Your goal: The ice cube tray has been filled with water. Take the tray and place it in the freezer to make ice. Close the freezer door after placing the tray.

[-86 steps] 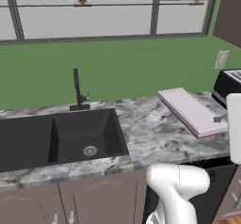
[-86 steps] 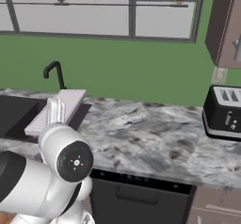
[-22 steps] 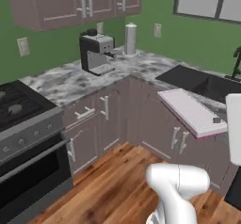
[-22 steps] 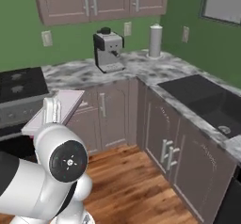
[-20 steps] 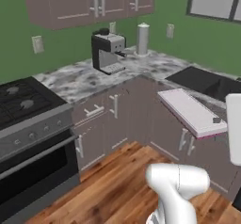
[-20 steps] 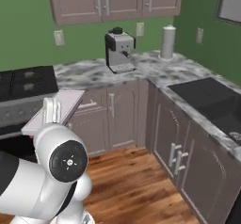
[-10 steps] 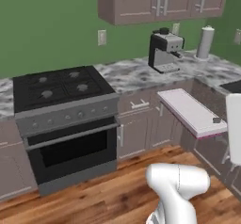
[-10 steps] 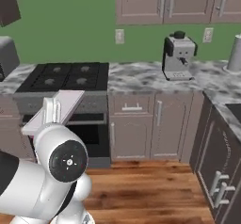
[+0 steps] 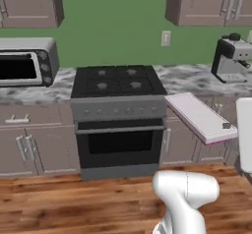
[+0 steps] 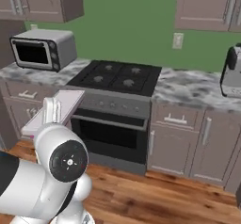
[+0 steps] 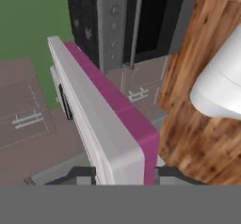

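While gripped by claw [image 11: 123, 175], ice cube tray [image 9: 199, 116], facing stove [image 9: 117, 83]

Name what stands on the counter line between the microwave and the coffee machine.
The black stove with its oven stands between the microwave and the coffee machine, as the left base view shows.

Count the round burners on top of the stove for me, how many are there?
4 burners on the stove: back left, back right, front left, front right. None looks hidden.
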{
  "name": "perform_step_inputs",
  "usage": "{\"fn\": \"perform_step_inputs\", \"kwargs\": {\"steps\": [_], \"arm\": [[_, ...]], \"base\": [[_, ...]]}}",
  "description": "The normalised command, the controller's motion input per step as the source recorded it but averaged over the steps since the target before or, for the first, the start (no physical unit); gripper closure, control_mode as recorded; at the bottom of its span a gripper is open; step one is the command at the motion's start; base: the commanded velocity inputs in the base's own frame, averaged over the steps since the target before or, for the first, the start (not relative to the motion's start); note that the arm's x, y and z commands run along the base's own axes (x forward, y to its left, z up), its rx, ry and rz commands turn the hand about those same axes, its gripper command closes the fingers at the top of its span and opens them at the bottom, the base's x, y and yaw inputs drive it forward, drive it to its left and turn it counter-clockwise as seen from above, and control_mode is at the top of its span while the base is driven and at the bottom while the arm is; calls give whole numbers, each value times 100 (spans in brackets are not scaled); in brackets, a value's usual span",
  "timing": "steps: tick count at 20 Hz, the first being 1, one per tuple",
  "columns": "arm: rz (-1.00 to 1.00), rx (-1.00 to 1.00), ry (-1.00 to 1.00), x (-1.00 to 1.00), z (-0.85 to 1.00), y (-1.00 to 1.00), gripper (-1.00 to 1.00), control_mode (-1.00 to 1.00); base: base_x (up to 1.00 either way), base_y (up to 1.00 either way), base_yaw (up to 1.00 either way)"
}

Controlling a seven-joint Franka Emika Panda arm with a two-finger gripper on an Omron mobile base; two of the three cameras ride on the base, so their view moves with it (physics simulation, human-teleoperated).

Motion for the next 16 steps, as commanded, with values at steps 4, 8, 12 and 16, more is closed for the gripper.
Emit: {"fn": "perform_step_inputs", "kwargs": {"steps": [4,8,12,16], "arm": [[0,0,0,0,0,0,100,100],[0,0,0,0,0,0,100,100],[0,0,0,0,0,0,100,100],[0,0,0,0,0,0,100,100]], "base": [[0,0,53],[0,0,51],[15,0,48],[42,0,43]]}}
